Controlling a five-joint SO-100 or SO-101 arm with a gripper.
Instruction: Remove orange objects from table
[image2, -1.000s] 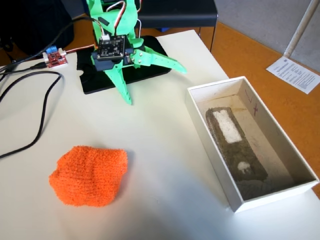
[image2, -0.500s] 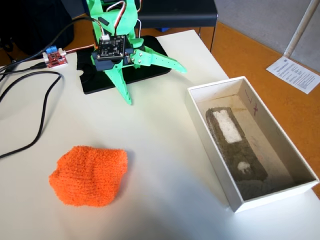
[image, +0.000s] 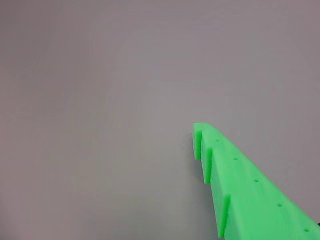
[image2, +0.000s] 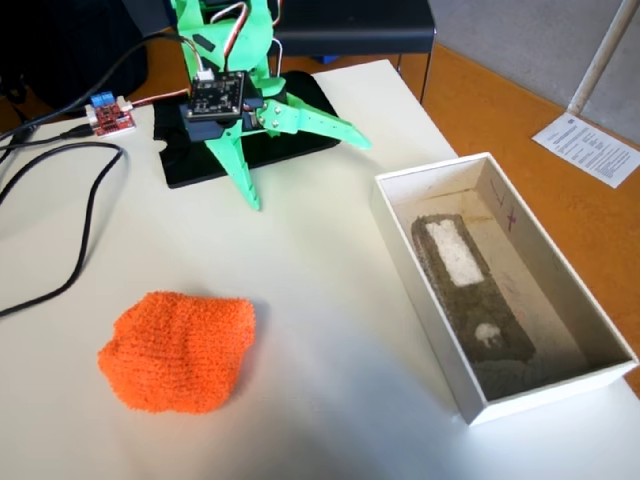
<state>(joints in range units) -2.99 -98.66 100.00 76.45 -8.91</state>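
Observation:
The orange fuzzy cloth lump (image2: 180, 350) lies rumpled on the pale tabletop (image2: 320, 300), near its front left in the fixed view. My green gripper (image2: 305, 170) hangs low over the table at the back, well away from the cloth. Its jaws are spread wide and empty: one finger points down at the table, the other sticks out to the right. The wrist view shows only one green finger (image: 235, 180) over bare tabletop (image: 100, 100); the cloth is out of that view.
A white cardboard box (image2: 550, 393) with a dark pad inside stands at the right. The arm's black base plate (image2: 200, 165), a small red circuit board (image2: 108, 115) and black cables (image2: 70, 200) are at the back left. The table edge runs behind the box.

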